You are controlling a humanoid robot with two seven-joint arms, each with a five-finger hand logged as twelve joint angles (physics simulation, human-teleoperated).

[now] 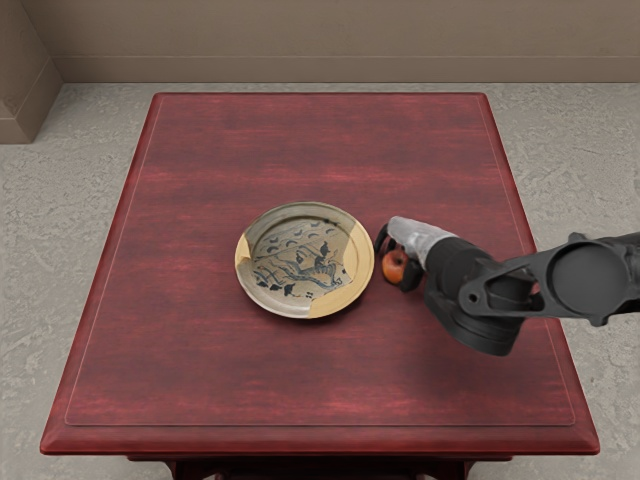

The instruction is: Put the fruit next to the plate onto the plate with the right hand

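Head view: right hand [408,256] around fruit [394,267]

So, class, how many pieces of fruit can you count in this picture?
1. The red fruit is just right of the plate, inside the curled fingers of the right hand; the hand might hide another.

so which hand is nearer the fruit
Right. The right hand is at the fruit, with its fingers curled round it, just right of the plate. The left hand is out of view.
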